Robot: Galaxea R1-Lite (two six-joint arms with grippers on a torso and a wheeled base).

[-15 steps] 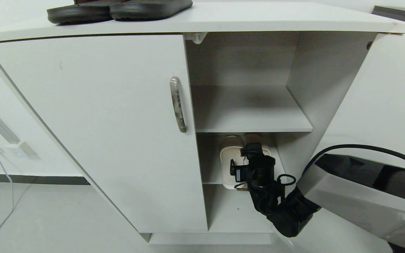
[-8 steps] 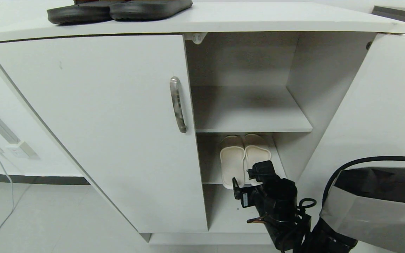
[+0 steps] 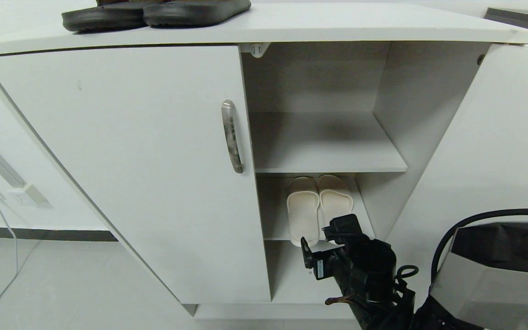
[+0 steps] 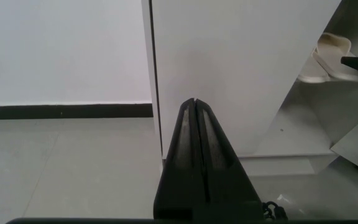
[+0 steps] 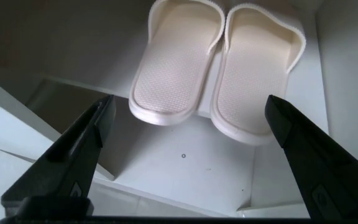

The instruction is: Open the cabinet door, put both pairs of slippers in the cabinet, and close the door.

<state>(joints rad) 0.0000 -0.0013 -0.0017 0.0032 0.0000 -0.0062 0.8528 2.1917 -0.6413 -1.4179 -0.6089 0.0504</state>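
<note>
1. Right tool (image 3: 323,236), jaws standing apart and empty, is hanging just before the pale slippers (image 3: 319,206); backing straight out should avoid nudging them.
2. Pale slippers are lying side by side on the middle shelf (image 3: 271,215), near ends overhanging its edge.
3. Dark slippers (image 3: 154,13) are waiting on the cabinet top (image 3: 337,25).
4. Left tool (image 4: 194,109), pressed together, is hanging facing the closed door (image 3: 122,160).

Head camera looks down on the cabinet (image 3: 131,160) front; both low wrist cameras share its cream slippers (image 3: 303,211) at 5 o'clock, the right nearest.
</note>
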